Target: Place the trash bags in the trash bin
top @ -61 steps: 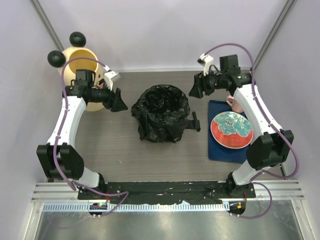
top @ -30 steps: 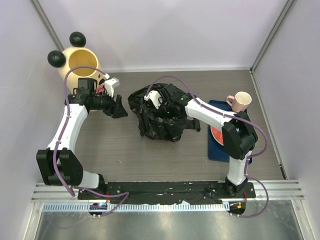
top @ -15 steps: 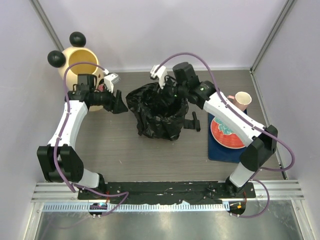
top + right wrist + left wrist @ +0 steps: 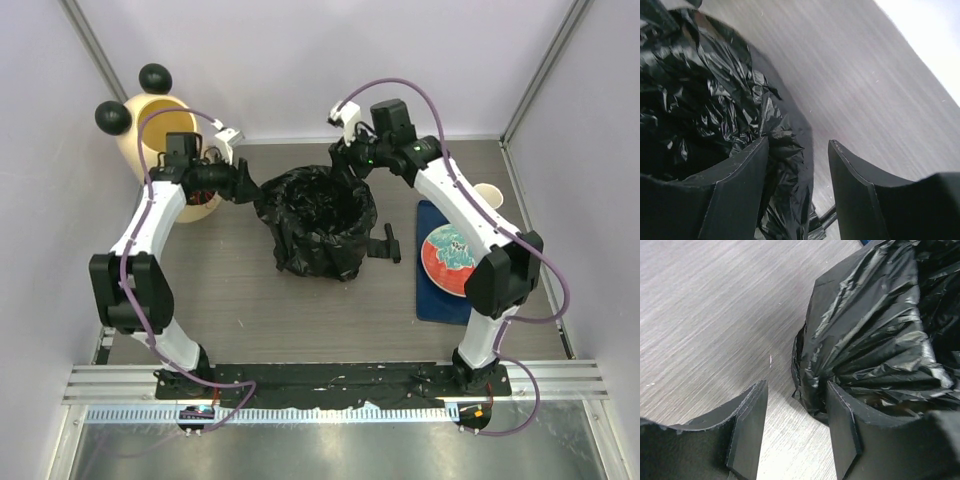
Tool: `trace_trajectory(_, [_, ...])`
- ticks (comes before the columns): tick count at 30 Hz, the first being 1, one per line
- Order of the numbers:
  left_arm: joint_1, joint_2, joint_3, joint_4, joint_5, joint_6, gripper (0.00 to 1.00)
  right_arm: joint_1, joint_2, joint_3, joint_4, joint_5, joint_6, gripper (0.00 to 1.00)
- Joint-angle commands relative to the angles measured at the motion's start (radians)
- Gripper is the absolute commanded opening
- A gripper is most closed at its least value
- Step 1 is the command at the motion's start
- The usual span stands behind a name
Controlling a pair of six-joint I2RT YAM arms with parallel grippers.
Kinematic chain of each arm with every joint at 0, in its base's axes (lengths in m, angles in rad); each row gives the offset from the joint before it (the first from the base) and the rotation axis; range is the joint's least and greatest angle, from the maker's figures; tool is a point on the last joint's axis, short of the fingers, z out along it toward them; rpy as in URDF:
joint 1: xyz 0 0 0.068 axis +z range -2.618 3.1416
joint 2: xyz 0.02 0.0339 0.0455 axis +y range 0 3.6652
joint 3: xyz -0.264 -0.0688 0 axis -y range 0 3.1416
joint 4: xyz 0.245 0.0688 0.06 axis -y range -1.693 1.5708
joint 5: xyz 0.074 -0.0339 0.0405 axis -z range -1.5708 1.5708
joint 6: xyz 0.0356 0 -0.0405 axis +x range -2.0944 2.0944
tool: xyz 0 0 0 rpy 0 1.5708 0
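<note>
Since the earlier views, the right gripper [image 4: 345, 163] is carried from above the middle of the trash bags [image 4: 320, 225] to their far rim, at upper centre of the overhead frame. The left gripper [image 4: 247, 187] is brought from beside the trash bin [image 4: 150, 125] to the bags' left rim.

The bags are shown as a crumpled, open-mouthed heap at the centre of the table [image 4: 230, 290]. They lie outside the bin, which stands at upper left.

Both pincers are released. In the left wrist view bare table is seen between the parted fingers, with the plastic edge against the inner face of one. In the right wrist view a loose fold lies in the gap, unclamped.

The step in hand is judged to be a two-sided grasp of the rim. It is best done as follows:
- Each pair of jaws is pushed further over a gathered fold before closing, since thin glossy film is likely to slip from a shallow pinch.
- Both grips are secured before any lift.
- The lift is kept level, so that the floppy sheet is neither torn nor dragged towards the plate [image 4: 462, 262] at right.
</note>
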Motion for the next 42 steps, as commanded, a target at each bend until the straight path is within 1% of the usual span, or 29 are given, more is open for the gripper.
trace_trajectory(1, [-0.021,0.076,0.021,0.022,0.047,0.034,0.52,-0.002,0.037,-0.011,-0.065,-0.039,-0.062,0.57])
trace_trajectory(3, [-0.031,0.095,0.007,0.021,0.046,0.039,0.47,-0.004,0.042,-0.037,-0.065,-0.028,-0.074,0.54])
trace_trajectory(4, [-0.036,0.108,0.004,0.021,0.041,0.043,0.46,-0.004,0.043,-0.041,-0.060,-0.019,-0.080,0.50])
trace_trajectory(6, [-0.048,0.122,-0.003,0.023,0.012,0.043,0.43,-0.004,0.056,-0.046,-0.060,-0.002,-0.088,0.47])
trace_trajectory(8, [-0.051,0.139,-0.006,0.031,0.006,0.030,0.41,-0.002,0.065,-0.049,-0.062,0.013,-0.091,0.47])
trace_trajectory(11, [-0.053,0.150,-0.002,0.040,-0.016,0.019,0.41,0.005,0.066,-0.074,-0.048,0.050,-0.087,0.52])
trace_trajectory(13, [-0.051,0.141,0.023,0.011,-0.054,0.020,0.47,0.015,0.056,-0.086,-0.041,0.088,-0.088,0.57])
trace_trajectory(14, [-0.047,0.127,0.039,-0.009,-0.065,0.011,0.55,0.018,0.050,-0.083,-0.039,0.091,-0.082,0.61])
trace_trajectory(15, [-0.027,0.115,0.082,-0.041,-0.065,0.001,0.58,0.019,0.031,-0.078,-0.039,0.085,-0.064,0.70])
trace_trajectory(17, [-0.002,0.089,0.130,-0.057,-0.092,-0.021,0.63,0.019,0.011,-0.048,-0.039,0.075,-0.038,0.73])
trace_trajectory(18, [0.014,0.055,0.183,-0.069,-0.111,-0.033,0.64,0.019,0.004,-0.032,-0.045,0.065,-0.012,0.74])
trace_trajectory(19, [0.016,0.041,0.214,-0.083,-0.133,-0.015,0.64,0.019,-0.013,-0.017,-0.054,0.058,0.002,0.74])
trace_trajectory(20, [0.015,0.027,0.248,-0.112,-0.144,0.029,0.64,0.018,-0.022,0.004,-0.053,0.039,0.018,0.75])
trace_trajectory(21, [0.015,0.009,0.310,-0.177,-0.147,0.116,0.65,0.016,-0.033,0.009,-0.051,0.026,0.027,0.75])
trace_trajectory(23, [0.015,-0.002,0.375,-0.230,-0.164,0.174,0.66,0.015,-0.076,0.000,-0.028,0.016,0.048,0.80])
trace_trajectory(26, [0.013,0.001,0.411,-0.301,-0.135,0.191,0.67,0.016,-0.141,-0.041,0.016,-0.005,0.027,0.83])
trace_trajectory(27, [0.012,0.003,0.403,-0.316,-0.131,0.192,0.67,0.016,-0.148,-0.038,0.016,-0.049,0.012,0.84])
trace_trajectory(29, [0.010,-0.008,0.354,-0.290,-0.126,0.189,0.67,0.030,-0.148,0.003,-0.016,-0.070,-0.033,0.84])
trace_trajectory(30, [0.010,-0.013,0.336,-0.278,-0.118,0.188,0.67,0.039,-0.135,0.029,-0.037,-0.102,-0.053,0.83])
trace_trajectory(31, [0.010,-0.029,0.316,-0.264,-0.114,0.185,0.67,0.053,-0.121,0.081,-0.100,-0.134,-0.077,0.75])
trace_trajectory(32, [0.010,-0.039,0.263,-0.223,-0.106,0.183,0.67,0.065,-0.089,0.099,-0.125,-0.151,-0.111,0.70])
trace_trajectory(34, [0.010,-0.063,0.201,-0.166,-0.100,0.177,0.67,0.102,-0.056,0.124,-0.195,-0.200,-0.163,0.57])
trace_trajectory(35, [0.010,-0.062,0.158,-0.109,-0.105,0.153,0.67,0.113,-0.024,0.135,-0.214,-0.203,-0.210,0.48])
trace_trajectory(37, [0.010,-0.040,0.159,-0.092,-0.095,0.119,0.68,0.120,0.003,0.150,-0.279,-0.228,-0.266,0.44])
trace_trajectory(39, [0.010,0.012,0.210,-0.118,-0.079,0.099,0.68,0.140,0.026,0.124,-0.286,-0.203,-0.339,0.42])
trace_trajectory(40, [0.010,0.027,0.224,-0.124,-0.080,0.090,0.67,0.151,0.030,0.106,-0.251,-0.180,-0.350,0.42])
trace_trajectory(41, [0.012,0.053,0.251,-0.133,-0.083,0.079,0.67,0.172,0.036,0.060,-0.222,-0.098,-0.352,0.43])
trace_trajectory(42, [0.012,0.061,0.262,-0.143,-0.083,0.077,0.67,0.185,0.054,0.035,-0.188,-0.053,-0.349,0.42])
